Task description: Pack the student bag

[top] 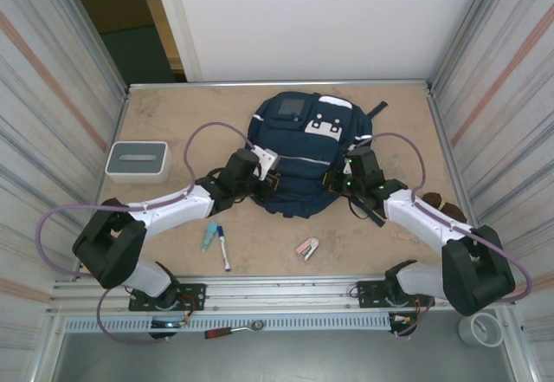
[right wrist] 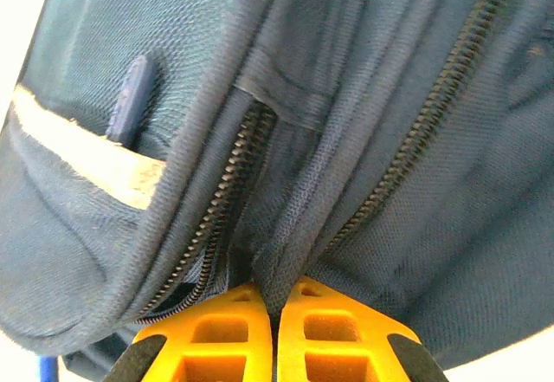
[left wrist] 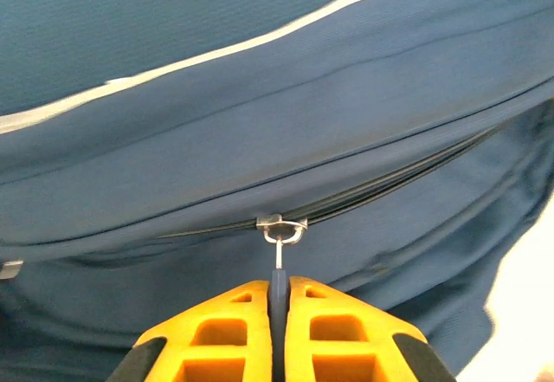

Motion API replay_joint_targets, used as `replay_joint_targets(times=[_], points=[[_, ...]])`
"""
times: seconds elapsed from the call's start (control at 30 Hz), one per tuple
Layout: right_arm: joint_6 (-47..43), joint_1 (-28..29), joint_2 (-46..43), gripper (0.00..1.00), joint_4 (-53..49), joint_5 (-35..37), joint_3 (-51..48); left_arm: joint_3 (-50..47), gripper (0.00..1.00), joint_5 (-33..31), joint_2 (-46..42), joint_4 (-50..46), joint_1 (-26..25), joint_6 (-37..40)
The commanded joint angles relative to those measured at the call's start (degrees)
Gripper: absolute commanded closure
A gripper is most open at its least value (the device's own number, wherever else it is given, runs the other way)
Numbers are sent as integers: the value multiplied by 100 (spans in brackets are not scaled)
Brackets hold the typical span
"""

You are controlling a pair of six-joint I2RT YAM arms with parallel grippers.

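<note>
The student bag, navy blue with white stripes, lies in the middle of the table. At the bag's left side, my left gripper is shut on the blue zipper pull. The pull hangs from a metal slider on a zip that looks nearly shut. My left gripper has its yellow fingers pressed flat on the pull. My right gripper is at the bag's right side. In the wrist view my right gripper is shut on a fold of the student bag between two zips.
A grey-white box stands at the left. Near the front edge lie a marker pen, a teal item and a small pink-white item. A brown object sits at the right wall.
</note>
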Motion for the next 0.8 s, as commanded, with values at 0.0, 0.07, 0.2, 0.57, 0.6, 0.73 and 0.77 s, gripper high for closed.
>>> replay_joint_targets(times=[0.0, 0.07, 0.2, 0.57, 0.6, 0.73, 0.77], points=[[-454, -369, -189, 100, -233, 352, 27, -104, 100, -348, -386, -347, 159, 101], [-561, -527, -113, 100, -285, 151, 129, -119, 100, -232, -430, -350, 152, 64], [-851, -806, 272, 100, -490, -297, 507, -69, 100, -205, -478, -396, 16, 61], [-1316, -1176, 1429, 100, -650, -622, 1448, 264, 100, 45, -307, -160, -848, -93], [-1319, -1203, 1580, 99, -641, -662, 1583, 350, 100, 54, -201, -131, -913, -108], [-1322, -1250, 2048, 88, -968, -759, 2251, 673, 100, 56, 215, -139, -974, -165], [-1319, -1250, 2023, 84, -1022, -757, 2318, 742, 100, -10, 306, -136, -974, -164]])
